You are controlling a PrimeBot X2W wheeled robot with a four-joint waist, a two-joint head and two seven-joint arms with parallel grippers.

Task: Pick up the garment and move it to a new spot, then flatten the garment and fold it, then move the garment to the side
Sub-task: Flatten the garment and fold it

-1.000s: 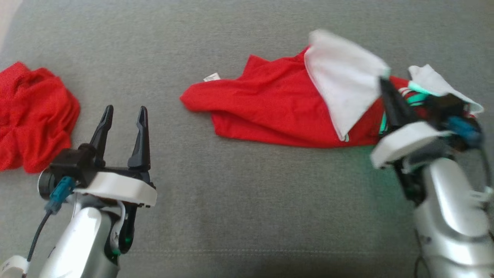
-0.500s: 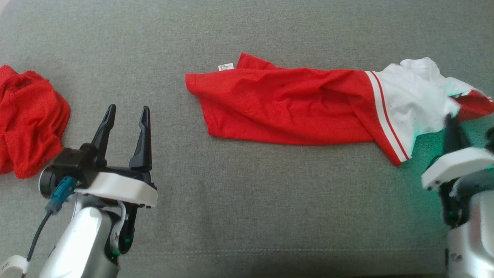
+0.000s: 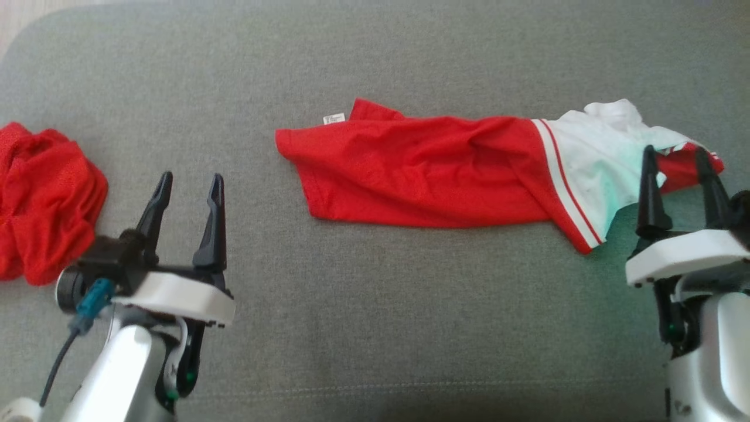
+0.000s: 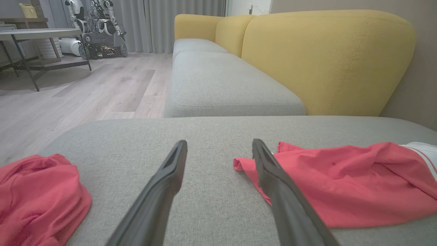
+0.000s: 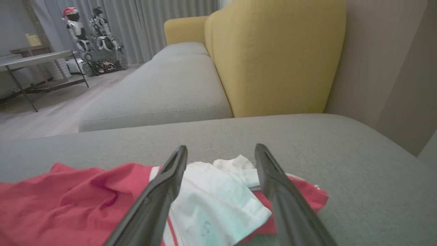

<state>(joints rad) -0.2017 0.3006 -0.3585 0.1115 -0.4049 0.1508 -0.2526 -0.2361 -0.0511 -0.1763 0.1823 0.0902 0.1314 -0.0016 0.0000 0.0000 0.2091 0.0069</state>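
Your garment (image 3: 422, 176) lies stretched left to right across the grey cushion (image 3: 375, 305), red body to the left, white striped end at the right. Your right pincer (image 3: 674, 150) stands spread at that white end, pinching nothing. Your left pincer (image 3: 191, 176) is spread too, empty, well left of the garment. A small white tag (image 3: 334, 119) sticks out at its far left corner, print too small to read. A crumpled red cloth (image 3: 44, 199) sits at the left edge.
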